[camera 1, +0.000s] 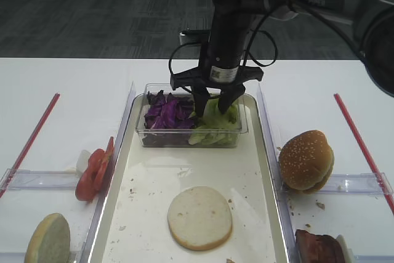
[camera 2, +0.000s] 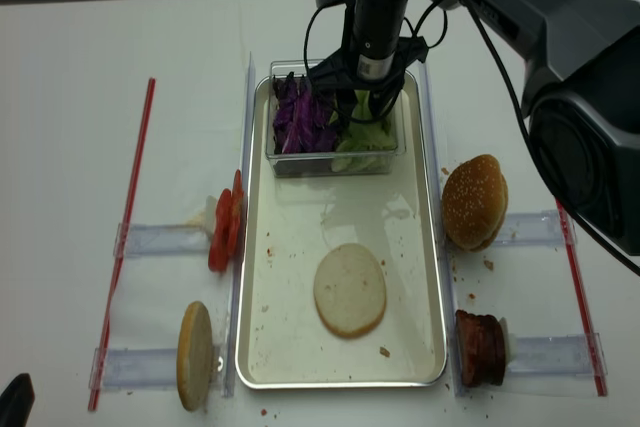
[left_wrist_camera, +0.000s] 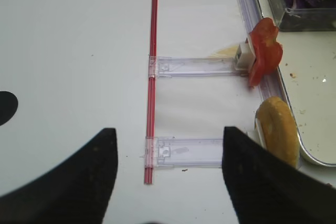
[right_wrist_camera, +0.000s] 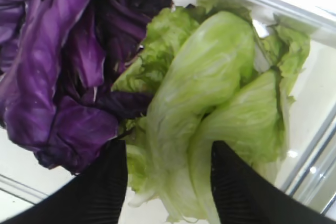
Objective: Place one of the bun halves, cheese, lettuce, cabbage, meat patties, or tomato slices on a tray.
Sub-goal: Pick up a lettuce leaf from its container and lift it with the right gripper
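My right gripper (camera 1: 212, 106) (right_wrist_camera: 168, 148) (camera 2: 362, 107) reaches down into the clear tub (camera 1: 141, 129). It is open, its two fingers straddling pale green lettuce (right_wrist_camera: 210, 87) (camera 1: 215, 126). Purple cabbage (right_wrist_camera: 58, 66) (camera 1: 167, 114) fills the tub's left half. The tub stands at the far end of the tray (camera 1: 154, 177) (camera 2: 290, 277), and one bun half (camera 1: 199, 217) lies flat on the near floor. Another bun half (camera 1: 48, 239) (left_wrist_camera: 278, 129) and tomato slices (camera 1: 93, 170) (left_wrist_camera: 264, 51) stand left of the tray. A meat patty (camera 1: 319, 247) sits on the right. Cheese is out of view. My left gripper (left_wrist_camera: 169, 129) hangs open over bare table.
A sesame bun (camera 1: 306, 159) half rests right of the tray. Red rods (camera 1: 31, 143) (camera 1: 363, 146) with clear plastic holders (left_wrist_camera: 194, 65) flank the tray on both sides. The tray floor carries crumbs.
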Controlling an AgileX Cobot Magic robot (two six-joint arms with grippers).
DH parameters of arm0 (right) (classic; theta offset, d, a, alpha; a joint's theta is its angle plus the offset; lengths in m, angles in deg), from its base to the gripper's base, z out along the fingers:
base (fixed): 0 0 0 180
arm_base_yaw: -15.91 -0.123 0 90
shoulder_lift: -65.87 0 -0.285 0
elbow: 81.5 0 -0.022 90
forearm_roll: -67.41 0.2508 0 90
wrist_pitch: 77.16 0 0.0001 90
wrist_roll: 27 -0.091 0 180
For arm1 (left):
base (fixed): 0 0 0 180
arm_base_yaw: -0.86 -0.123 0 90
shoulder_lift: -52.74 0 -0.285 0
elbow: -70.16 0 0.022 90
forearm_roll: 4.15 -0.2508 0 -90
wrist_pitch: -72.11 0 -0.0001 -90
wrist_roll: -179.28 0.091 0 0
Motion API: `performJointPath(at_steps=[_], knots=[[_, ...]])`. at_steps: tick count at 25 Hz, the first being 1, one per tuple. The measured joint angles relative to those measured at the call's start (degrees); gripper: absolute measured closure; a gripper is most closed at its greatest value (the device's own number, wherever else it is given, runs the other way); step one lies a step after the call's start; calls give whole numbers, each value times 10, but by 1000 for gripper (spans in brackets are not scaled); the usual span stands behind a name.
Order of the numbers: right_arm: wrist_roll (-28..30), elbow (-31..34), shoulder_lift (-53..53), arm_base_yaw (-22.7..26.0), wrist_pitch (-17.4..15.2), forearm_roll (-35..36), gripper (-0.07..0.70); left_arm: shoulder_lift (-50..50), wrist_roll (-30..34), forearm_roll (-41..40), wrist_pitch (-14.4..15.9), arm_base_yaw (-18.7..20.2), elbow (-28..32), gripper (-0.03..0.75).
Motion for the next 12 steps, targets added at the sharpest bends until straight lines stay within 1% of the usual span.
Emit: performJointPath(at_steps=[6, 12], knots=[[0, -16, 12, 0, 1, 0, 321, 0, 0, 0, 0, 0, 0, 303], [0, -17, 24, 0, 1, -1, 355, 0, 0, 0, 0, 0, 0, 303]])
